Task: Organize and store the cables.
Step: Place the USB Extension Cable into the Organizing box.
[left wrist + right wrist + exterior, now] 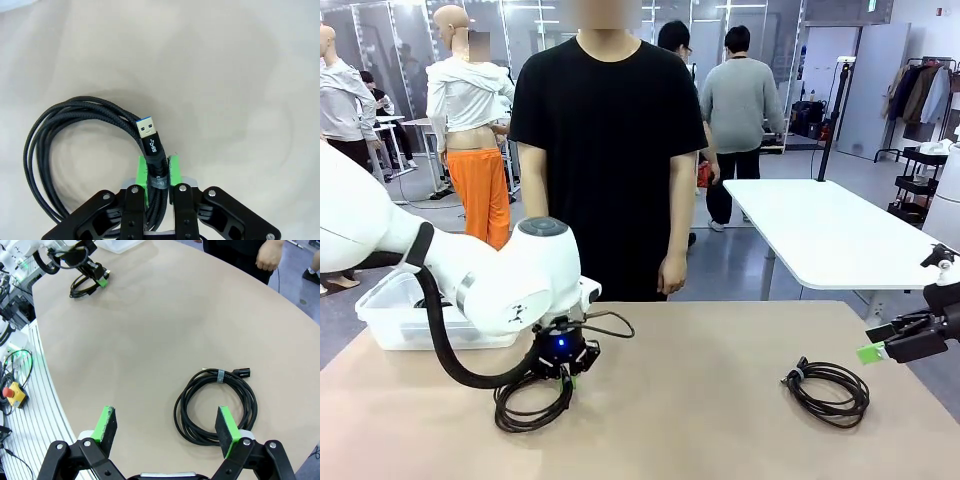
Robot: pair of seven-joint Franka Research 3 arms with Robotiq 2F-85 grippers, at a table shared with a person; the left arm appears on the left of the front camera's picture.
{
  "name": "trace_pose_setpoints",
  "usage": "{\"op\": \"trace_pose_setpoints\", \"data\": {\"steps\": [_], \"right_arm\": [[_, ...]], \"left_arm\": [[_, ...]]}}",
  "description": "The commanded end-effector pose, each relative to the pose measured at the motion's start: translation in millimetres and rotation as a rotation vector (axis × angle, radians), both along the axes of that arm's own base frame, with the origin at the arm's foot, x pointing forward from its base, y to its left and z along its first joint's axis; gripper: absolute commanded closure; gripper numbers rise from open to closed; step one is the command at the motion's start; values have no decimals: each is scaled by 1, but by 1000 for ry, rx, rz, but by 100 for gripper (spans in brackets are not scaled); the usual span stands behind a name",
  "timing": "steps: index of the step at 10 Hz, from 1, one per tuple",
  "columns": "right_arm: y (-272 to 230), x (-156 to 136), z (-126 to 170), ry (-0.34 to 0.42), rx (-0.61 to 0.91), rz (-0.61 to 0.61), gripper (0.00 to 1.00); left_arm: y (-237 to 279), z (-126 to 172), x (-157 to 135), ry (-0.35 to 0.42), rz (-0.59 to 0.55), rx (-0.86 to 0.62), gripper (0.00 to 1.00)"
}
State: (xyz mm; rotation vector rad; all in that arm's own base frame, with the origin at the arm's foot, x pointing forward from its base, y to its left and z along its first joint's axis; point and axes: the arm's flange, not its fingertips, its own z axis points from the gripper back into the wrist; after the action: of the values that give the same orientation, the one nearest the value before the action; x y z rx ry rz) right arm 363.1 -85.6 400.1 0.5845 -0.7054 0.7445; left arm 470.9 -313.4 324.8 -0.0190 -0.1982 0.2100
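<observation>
The left gripper point(158, 160) is black with bright green pads point(142, 172). Between its jaws runs a woven black cable point(85, 106) with a fine braided pattern. Its plug point(148, 132) is silver with a blue tongue and has white lettering on a black sleeve. The table point(225, 75) is plain pale beige. Just ahead of the right gripper point(166, 412), also black and green, is a smooth black cable point(181, 412) with a grey tie point(220, 375). The bin point(390, 325) is milky white.

Bright, even indoor light; soft shadows, wide-angle distortion.
</observation>
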Motion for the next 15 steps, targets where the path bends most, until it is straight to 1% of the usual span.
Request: {"op": "trace_pose_setpoints", "data": {"steps": [1, 2, 3, 4, 5, 6, 7, 8, 13, 14, 15], "right_arm": [[0, 0, 0, -11, 8, 1, 0], [0, 0, 0, -11, 8, 1, 0], [0, 0, 0, -11, 8, 1, 0], [0, 0, 0, -11, 8, 1, 0], [0, 0, 0, -11, 8, 1, 0], [0, 0, 0, -11, 8, 1, 0], [0, 0, 0, -11, 8, 1, 0], [0, 0, 0, -11, 8, 1, 0], [0, 0, 0, -11, 8, 1, 0], [0, 0, 0, -11, 8, 1, 0], [0, 0, 0, -11, 8, 1, 0]], "left_arm": [[22, 57, -12, -58, -165, -60, 100], [32, 87, -18, -89, -229, -59, 100], [40, 112, -27, -130, -259, -16, 100], [45, 130, -34, -145, -293, -11, 100], [46, 144, -41, -153, -302, 6, 100], [45, 152, -45, -161, -304, 19, 100], [42, 157, -46, -173, -313, 25, 100], [42, 155, -40, -180, -299, 15, 100], [42, 155, -40, -180, -299, 15, 100], [44, 154, -41, -173, -296, 33, 83], [55, 165, -34, -219, -294, 56, 83]]}}
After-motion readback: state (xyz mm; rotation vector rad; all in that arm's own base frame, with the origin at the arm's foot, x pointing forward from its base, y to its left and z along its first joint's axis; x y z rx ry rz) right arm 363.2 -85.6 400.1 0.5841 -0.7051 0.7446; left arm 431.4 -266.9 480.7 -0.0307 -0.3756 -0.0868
